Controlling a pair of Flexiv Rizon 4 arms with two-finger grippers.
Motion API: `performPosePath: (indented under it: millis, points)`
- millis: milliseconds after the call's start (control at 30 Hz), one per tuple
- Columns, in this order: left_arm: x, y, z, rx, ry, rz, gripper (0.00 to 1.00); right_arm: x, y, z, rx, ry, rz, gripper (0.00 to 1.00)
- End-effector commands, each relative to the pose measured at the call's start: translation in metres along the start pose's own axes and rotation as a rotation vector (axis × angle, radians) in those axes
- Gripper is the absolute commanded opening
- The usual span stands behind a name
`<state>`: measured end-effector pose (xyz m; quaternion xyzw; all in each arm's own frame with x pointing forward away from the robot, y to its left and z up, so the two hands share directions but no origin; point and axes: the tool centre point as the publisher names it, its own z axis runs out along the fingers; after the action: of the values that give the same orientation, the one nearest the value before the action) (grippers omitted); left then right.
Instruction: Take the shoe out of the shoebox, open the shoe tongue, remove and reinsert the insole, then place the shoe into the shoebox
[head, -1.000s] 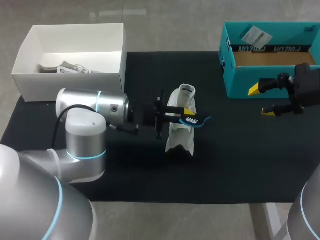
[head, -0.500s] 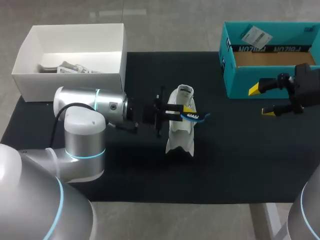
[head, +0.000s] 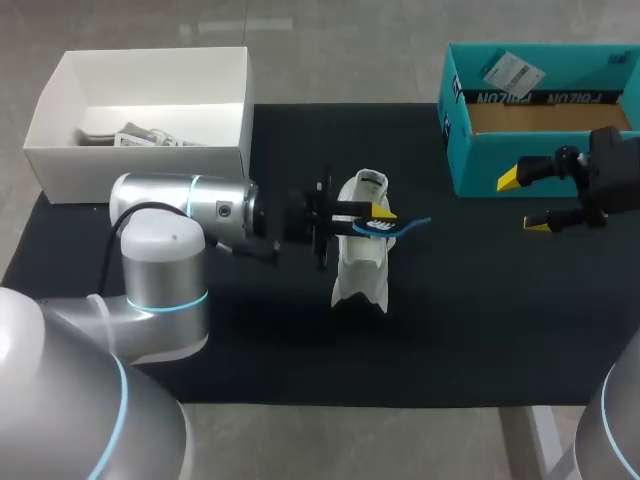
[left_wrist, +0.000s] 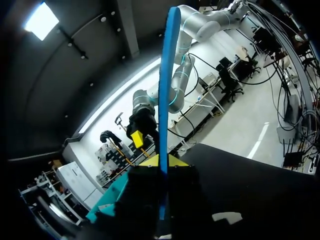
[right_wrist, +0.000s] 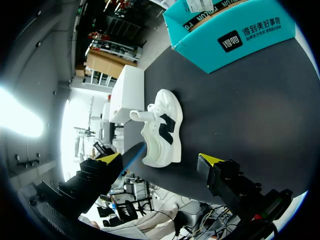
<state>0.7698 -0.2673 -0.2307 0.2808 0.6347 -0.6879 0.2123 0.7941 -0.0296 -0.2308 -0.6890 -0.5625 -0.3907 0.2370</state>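
1. Tabletop (head: 480, 330): dark mat carrying everything.
2. White box (head: 140, 160): sits behind the left arm, well apart from both claws, and plays no part yet.
3. Shoebox (head: 540, 150): teal, open and without the shoe, just beyond the right claw (head: 522, 201), which hangs wide and holds nothing.
4. Shoe (head: 360, 270): white, out of the shoebox, on the tabletop directly under the left claw (head: 378, 214). Its tongue looks pulled up, so taking out and opening seem done.
5. Insole (head: 403, 226): blue, pinched between the left claw's narrow fingers and sticking out ahead of them, above the shoe. Removal looks finished; reinserting it and boxing the shoe remain.
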Motion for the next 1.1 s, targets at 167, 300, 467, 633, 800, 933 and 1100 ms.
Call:
performPosePath:
  millis: [167, 300, 467, 633, 800, 933, 1100]
  points:
    - [0.009, 0.029, 0.006, -0.052, 0.013, -0.024, 0.0, 0.001, -0.001, 0.001, -0.002, -0.004, 0.001, 1.0]
    - [0.013, 0.041, 0.004, -0.088, 0.008, -0.036, 0.0, 0.001, -0.001, 0.001, -0.002, -0.004, 0.001, 1.0]
    - [0.019, 0.06, -0.001, -0.171, 0.023, -0.008, 0.0, 0.001, -0.001, 0.001, -0.002, -0.004, 0.001, 1.0]
    - [0.018, 0.063, -0.008, -0.212, 0.017, 0.0, 0.0, 0.001, -0.001, 0.001, -0.002, -0.004, 0.001, 1.0]
    - [0.014, 0.071, -0.013, -0.263, -0.009, -0.024, 0.0, 0.001, -0.001, 0.001, -0.002, -0.004, 0.001, 1.0]
    - [0.013, 0.073, -0.013, -0.288, -0.017, -0.036, 0.0, 0.001, -0.001, 0.001, -0.002, -0.004, 0.001, 1.0]
    - [0.01, 0.06, -0.014, -0.226, -0.037, -0.035, 0.0, 0.001, -0.001, 0.001, -0.002, -0.004, 0.001, 1.0]
